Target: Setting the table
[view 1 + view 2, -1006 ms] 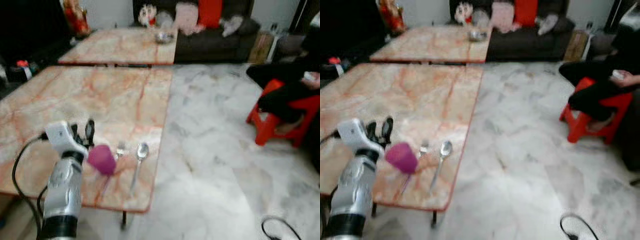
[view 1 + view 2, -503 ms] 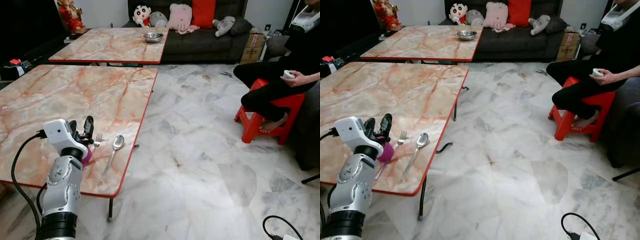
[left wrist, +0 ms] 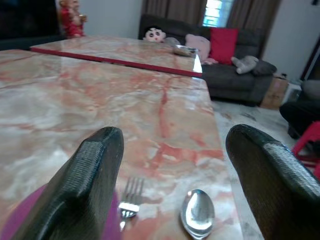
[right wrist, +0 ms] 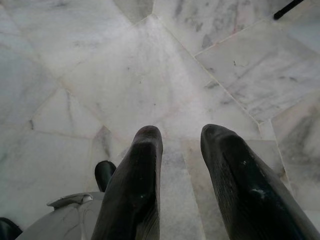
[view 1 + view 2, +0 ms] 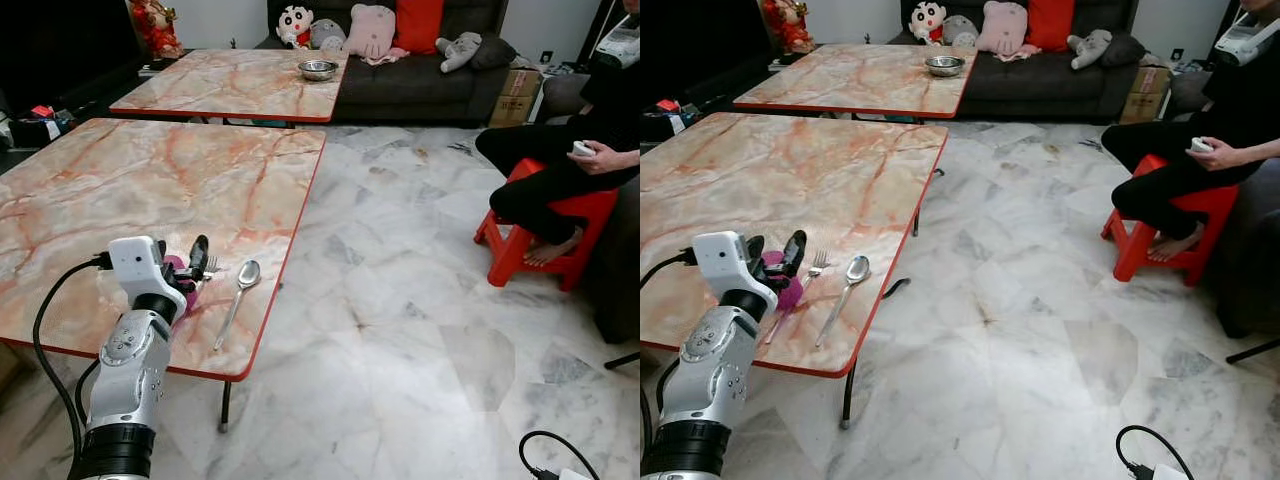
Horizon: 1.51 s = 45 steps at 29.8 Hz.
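On the near marble table (image 5: 150,190), close to its front edge, my left gripper (image 5: 183,262) hovers open and low. A purple cup (image 5: 182,292) stands under and just behind its fingers; in the left wrist view the cup (image 3: 17,225) shows beneath one finger (image 3: 95,170). A fork (image 3: 131,197) and a spoon (image 3: 198,217) lie side by side just ahead of the gripper (image 3: 175,140), and the spoon (image 5: 240,290) lies nearest the table's right edge. My right gripper (image 4: 180,150) hangs over the floor, its fingers slightly apart and holding nothing.
A second marble table (image 5: 240,85) behind carries a steel bowl (image 5: 318,69). A dark sofa (image 5: 420,80) with plush toys lines the back wall. A person (image 5: 570,170) sits on a red stool (image 5: 545,225) at the right. A black cable (image 5: 545,462) lies on the marble floor.
The whole picture has shifted and sharpened, so the camera moved. The purple cup, tilted beside the left gripper's fingers a second ago, now stands low on the table under them.
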Tool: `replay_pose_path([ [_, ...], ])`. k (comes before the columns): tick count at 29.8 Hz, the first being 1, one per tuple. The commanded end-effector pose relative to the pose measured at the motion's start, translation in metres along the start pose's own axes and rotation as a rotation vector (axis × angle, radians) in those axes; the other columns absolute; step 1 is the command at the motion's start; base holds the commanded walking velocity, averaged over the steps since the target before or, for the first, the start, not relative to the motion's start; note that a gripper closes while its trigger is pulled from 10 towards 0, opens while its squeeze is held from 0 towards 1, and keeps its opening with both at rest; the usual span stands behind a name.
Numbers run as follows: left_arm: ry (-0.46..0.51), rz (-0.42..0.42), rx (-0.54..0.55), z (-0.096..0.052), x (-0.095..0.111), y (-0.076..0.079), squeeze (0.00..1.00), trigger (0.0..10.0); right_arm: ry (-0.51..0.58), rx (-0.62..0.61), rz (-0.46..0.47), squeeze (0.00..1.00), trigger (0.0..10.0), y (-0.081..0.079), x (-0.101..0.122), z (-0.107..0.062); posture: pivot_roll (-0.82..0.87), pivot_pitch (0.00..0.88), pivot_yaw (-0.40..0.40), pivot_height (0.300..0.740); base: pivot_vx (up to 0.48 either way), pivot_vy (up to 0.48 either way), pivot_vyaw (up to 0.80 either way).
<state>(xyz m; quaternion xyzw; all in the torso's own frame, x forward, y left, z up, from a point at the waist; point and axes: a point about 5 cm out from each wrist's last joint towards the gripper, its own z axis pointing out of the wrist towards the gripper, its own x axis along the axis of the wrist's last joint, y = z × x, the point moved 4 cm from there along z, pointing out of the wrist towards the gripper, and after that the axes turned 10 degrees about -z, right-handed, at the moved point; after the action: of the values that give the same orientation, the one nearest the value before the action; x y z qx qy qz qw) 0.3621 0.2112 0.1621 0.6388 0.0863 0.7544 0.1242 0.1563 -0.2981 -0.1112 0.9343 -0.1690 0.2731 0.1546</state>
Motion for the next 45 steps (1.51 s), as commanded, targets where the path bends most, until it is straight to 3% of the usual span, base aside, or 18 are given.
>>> replay_pose_path([
  [1,-0.01,0.068,-0.041,-0.001,0.004,0.006,1.0,10.0,0.003,0.0,0.009,0.0,10.0,0.0,0.001,0.0,0.04,0.053,0.018,0.74,0.0,0.0,0.0],
  [3,-0.04,0.125,-0.07,-0.001,0.0,0.012,1.0,10.0,0.003,0.0,0.009,0.0,10.0,-0.001,0.001,0.0,0.04,0.053,0.018,0.74,0.0,0.0,0.0],
  [4,-0.064,0.183,-0.086,-0.001,-0.004,0.015,0.1,10.0,0.002,0.0,0.008,0.0,10.0,-0.001,0.001,0.0,0.04,0.053,0.018,0.74,0.0,0.0,0.0],
  [5,-0.081,0.226,-0.099,0.0,-0.007,0.018,0.0,10.0,0.002,0.0,0.008,0.0,10.0,-0.001,0.001,0.0,0.04,0.053,0.018,0.74,0.0,0.0,0.0],
  [11,-0.119,0.296,-0.085,0.005,-0.01,0.024,0.0,10.0,0.001,0.0,0.009,0.0,10.0,-0.001,0.001,0.0,0.04,0.05,0.02,0.74,0.0,0.0,0.0],
  [17,-0.139,0.278,-0.025,0.011,-0.009,0.025,0.0,10.0,0.0,0.001,0.011,0.0,10.0,-0.001,0.0,0.0,0.04,0.046,0.024,0.74,0.0,0.0,0.0],
  [24,-0.168,0.286,-0.052,0.013,-0.011,0.036,0.0,10.0,0.0,0.001,0.013,0.0,10.0,-0.002,0.0,0.0,0.04,0.052,0.024,0.74,0.0,0.0,0.0],
  [29,-0.217,0.331,-0.008,0.012,-0.018,0.026,0.0,10.0,0.001,0.002,0.015,0.0,10.0,-0.002,0.0,0.0,0.04,0.052,0.024,0.74,0.0,0.0,0.0],
  [32,-0.213,0.319,0.031,0.014,-0.016,0.023,0.0,10.0,0.002,0.002,0.016,0.0,10.0,-0.002,0.001,0.0,0.04,0.055,0.022,0.74,0.0,0.0,0.0],
  [33,-0.203,0.267,0.057,0.016,-0.016,0.022,0.0,10.0,0.002,0.002,0.015,0.0,10.0,-0.002,0.001,0.0,0.04,0.056,0.022,0.74,0.0,0.0,0.0],
  [38,-0.184,0.18,0.033,0.017,-0.016,0.022,0.0,10.0,0.002,0.001,0.013,0.0,10.0,-0.002,0.001,0.0,0.03,0.053,0.023,0.74,0.0,0.0,0.0],
  [41,-0.173,0.168,0.033,0.016,-0.011,0.013,0.0,10.0,0.002,0.0,0.013,0.0,10.0,-0.002,0.001,0.0,0.04,0.056,0.023,0.74,0.0,0.0,0.0],
  [45,-0.172,0.165,0.033,0.016,-0.01,0.011,0.0,10.0,0.002,0.0,0.013,0.0,10.0,-0.002,0.001,0.0,0.04,0.056,0.023,0.74,0.0,0.0,0.0],
])
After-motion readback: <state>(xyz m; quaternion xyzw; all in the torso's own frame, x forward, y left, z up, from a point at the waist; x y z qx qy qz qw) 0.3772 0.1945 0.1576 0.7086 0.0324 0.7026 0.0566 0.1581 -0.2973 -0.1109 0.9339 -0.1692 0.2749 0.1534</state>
